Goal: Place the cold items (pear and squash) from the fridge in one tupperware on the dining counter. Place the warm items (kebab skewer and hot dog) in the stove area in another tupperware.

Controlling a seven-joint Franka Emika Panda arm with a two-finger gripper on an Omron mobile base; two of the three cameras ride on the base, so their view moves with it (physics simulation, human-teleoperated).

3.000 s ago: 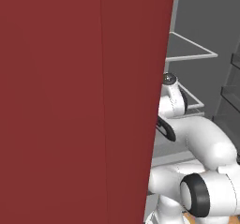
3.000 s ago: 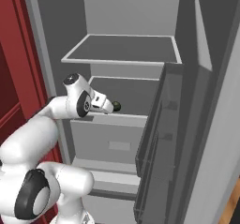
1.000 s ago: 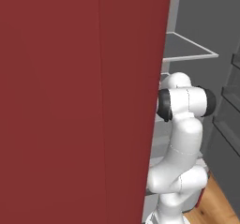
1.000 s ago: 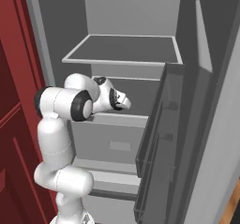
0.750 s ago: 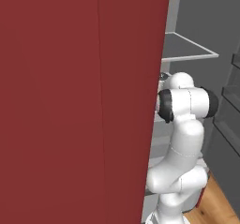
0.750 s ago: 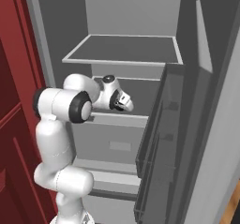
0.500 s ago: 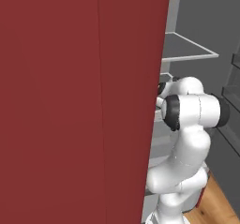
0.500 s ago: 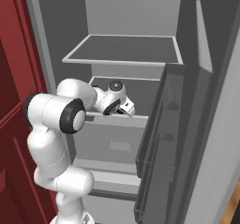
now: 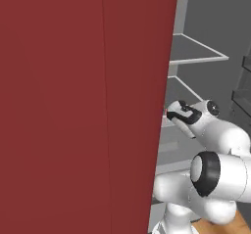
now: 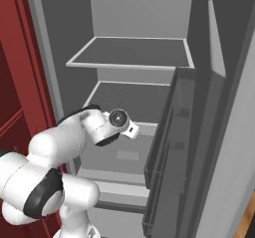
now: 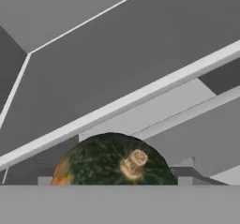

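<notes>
The squash point(image 11: 115, 162), a dark green ball with a tan stem stub, sits very close at the bottom middle of the hand view, right where the fingers are, in front of a grey fridge shelf edge. My gripper point(image 10: 133, 129) is inside the open fridge point(image 10: 139, 53), above the lower shelf and the labelled drawer, and appears shut on the squash. From the left base view the hand point(image 9: 180, 115) points left toward the red panel. The fingertips themselves are hidden. The pear, both tupperware and the dining counter are out of view.
A tall dark red panel point(image 9: 83, 105) fills the left and stands close beside the hand. The open fridge door with its racks point(image 10: 169, 147) stands to the right of the arm. One grey shelf lies above the hand.
The arm has folded lower and its elbow has dropped toward the base. The hand has come down and back a little from the shelf, with the squash staying at the fingers.
</notes>
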